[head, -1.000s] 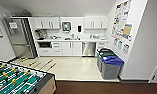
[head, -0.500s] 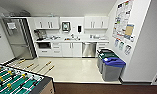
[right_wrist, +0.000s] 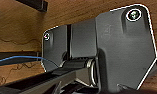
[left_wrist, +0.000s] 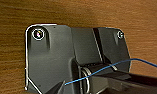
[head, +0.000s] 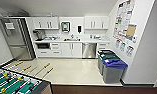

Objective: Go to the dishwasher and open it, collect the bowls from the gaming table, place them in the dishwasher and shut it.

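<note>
The dishwasher [head: 89, 50] stands closed under the worktop [head: 74, 40] along the far wall, its brushed steel front set between white cabinet doors [head: 71, 49] on one side and a narrow stack of drawers [head: 102, 46] toward the worktop's right end. A sink with a tap [head: 72, 38] sits on the worktop just left of the dishwasher's line. White wall cabinets [head: 46, 23] hang above, with a dispenser [head: 65, 26] between the two groups. A steel refrigerator [head: 16, 38] occupies the left end of the run. Near the right wall, which carries posters [head: 124, 17], stand waste bins, the nearest with a blue lid [head: 114, 64]. The pale floor [head: 69, 70] lies between the cabinets and the foosball table [head: 14, 83], whose green field and rod handles fill the near left corner. In both wrist views wood-grain flooring [left_wrist: 94, 15] lies behind the robot's dark plate, with a blue cable [left_wrist: 134, 61] crossing; whether either gripper is open or closed cannot be told.
</note>
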